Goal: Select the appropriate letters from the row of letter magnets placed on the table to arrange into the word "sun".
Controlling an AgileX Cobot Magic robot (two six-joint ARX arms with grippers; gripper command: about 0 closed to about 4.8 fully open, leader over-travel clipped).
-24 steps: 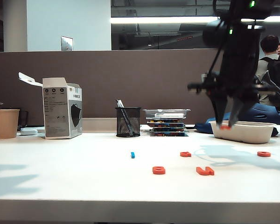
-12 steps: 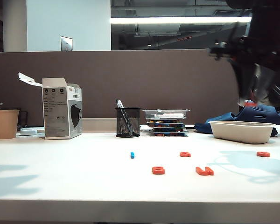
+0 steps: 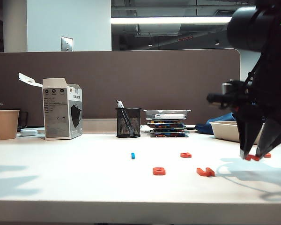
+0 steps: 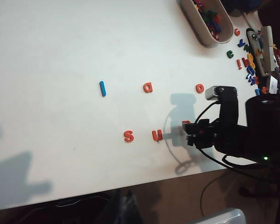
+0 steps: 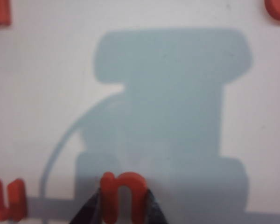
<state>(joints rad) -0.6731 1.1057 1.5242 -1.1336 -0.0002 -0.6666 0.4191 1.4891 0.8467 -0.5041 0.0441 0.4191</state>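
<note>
Now, the "n" [image 5: 123, 196] was held clamped in the right claw [image 3: 254, 156], which had been brought from over the tray [image 3: 225, 130] down to just above the tabletop [image 3: 84, 178] within the last second. In the left wrist view, the "s" [image 4: 129, 136] and "u" [image 4: 157, 135] were seen already side by side, with the claw at 3 o'clock of the "u". The "a" [image 4: 148, 87] and "o" [image 4: 199, 88] were left in the back row, at 12 and 1 o'clock of the "u". By this descent, only the setting-down of the last letter seemed to remain. The left claw was seen only at the bottom edge of the left wrist view.
</note>
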